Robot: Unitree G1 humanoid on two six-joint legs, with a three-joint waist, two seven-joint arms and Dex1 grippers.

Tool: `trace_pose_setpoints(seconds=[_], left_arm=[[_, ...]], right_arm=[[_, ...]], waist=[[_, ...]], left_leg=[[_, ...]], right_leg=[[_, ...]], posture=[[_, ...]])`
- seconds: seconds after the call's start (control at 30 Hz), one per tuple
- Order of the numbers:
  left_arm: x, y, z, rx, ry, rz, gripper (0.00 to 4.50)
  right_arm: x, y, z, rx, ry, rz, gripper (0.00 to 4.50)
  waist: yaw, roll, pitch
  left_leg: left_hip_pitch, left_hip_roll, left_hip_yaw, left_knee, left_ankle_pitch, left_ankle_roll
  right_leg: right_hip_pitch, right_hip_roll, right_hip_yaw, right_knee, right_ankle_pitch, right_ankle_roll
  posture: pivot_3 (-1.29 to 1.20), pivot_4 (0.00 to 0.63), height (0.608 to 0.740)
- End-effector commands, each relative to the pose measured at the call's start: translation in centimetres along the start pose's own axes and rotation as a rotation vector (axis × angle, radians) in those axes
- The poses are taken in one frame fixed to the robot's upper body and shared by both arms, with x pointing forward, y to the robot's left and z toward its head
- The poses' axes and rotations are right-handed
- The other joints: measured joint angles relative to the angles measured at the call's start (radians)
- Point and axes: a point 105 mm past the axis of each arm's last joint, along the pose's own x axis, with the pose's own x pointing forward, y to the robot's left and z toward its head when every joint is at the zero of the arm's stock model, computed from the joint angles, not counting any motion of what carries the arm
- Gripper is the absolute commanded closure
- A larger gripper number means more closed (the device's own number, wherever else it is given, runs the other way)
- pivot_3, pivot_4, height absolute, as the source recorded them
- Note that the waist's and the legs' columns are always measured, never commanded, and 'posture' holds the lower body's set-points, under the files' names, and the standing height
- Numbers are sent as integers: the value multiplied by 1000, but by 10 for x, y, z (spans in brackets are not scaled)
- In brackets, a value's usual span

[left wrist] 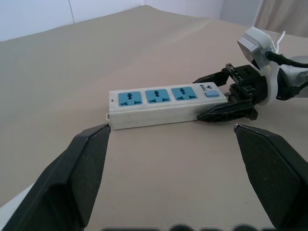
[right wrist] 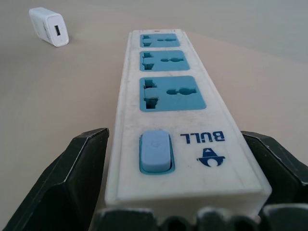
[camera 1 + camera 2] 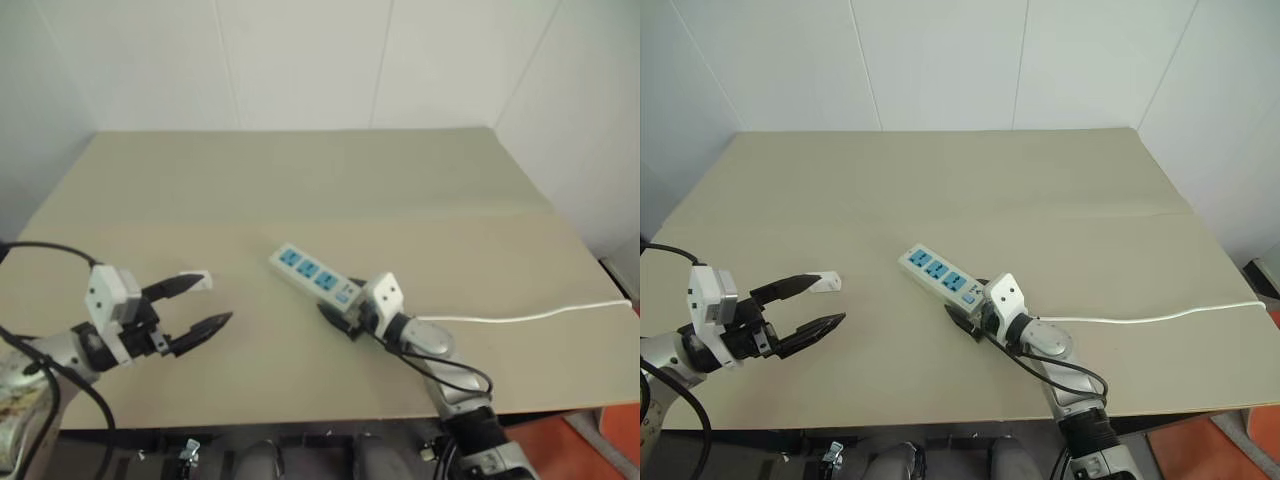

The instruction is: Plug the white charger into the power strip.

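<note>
White boxy plastic charger [image 2: 49, 27] lies untouched; your right gripper [image 3: 343, 318] straddles the long white blue-socketed power strip [image 3: 315, 274] unclenched, left gripper [image 3: 205, 303] gapes empty, so clamp next.

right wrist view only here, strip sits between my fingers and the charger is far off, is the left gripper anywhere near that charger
Observer: Yes. The left gripper hangs open right by the white charger, which lies just outside one fingertip, not between the fingers.
Operator: which way is left pointing
Observer: At the long side of the power strip, across bare table.
Operator: where does the cord go
Observer: The cord comes out from behind the right gripper and runs to the table's right edge.
</note>
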Motion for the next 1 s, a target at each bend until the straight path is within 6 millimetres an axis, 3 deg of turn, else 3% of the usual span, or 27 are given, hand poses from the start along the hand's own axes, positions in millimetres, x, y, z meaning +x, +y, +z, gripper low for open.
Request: trace_pose_setpoints(seconds=[0.03, 0.37, 0.53, 0.7, 0.93, 1.0], left_arm=[[-1, -3, 10, 30, -20, -19, 0], [-1, -4, 10, 30, -19, -17, 0], [-2, -4, 10, 30, -17, -11, 0], [-2, -4, 11, 31, -17, -12, 0], [-3, 0, 13, 41, -11, -22, 0], [-4, 2, 14, 45, -7, -24, 0]], right_arm=[[9, 6, 2, -6, -21, 43, 23], [13, 9, -6, 21, 2, 107, 23], [12, 11, -11, 14, 16, 141, 1073], [13, 12, -10, -4, 11, 165, 1070], [17, 16, 45, -27, -212, 343, 1070], [14, 22, 53, -41, -232, 443, 1070]], waist=[[-1, 0, 0], [-20, 0, 0], [-20, -1, 0], [-20, -1, -1], [-21, -1, 0], [-22, 0, 0]], left_leg=[[1, 0, 0, 0, 0, 0], [3, 0, 0, 0, 0, 0], [3, 0, 0, 0, 0, 0], [3, 1, 0, 0, 0, 0], [1, 1, 0, 0, 0, 0], [1, 1, 0, 0, 0, 0]], right_leg=[[0, 0, 0, 0, 0, 0], [2, 0, 0, 1, 0, 0], [2, 0, 0, 0, 0, 0], [2, 0, 0, 0, 0, 0], [1, 0, 0, 0, 0, 0], [0, 1, 0, 0, 0, 0]], posture=[[0, 150, 740], [0, 150, 740], [0, 150, 740], [0, 150, 740], [0, 150, 740], [0, 150, 740]])
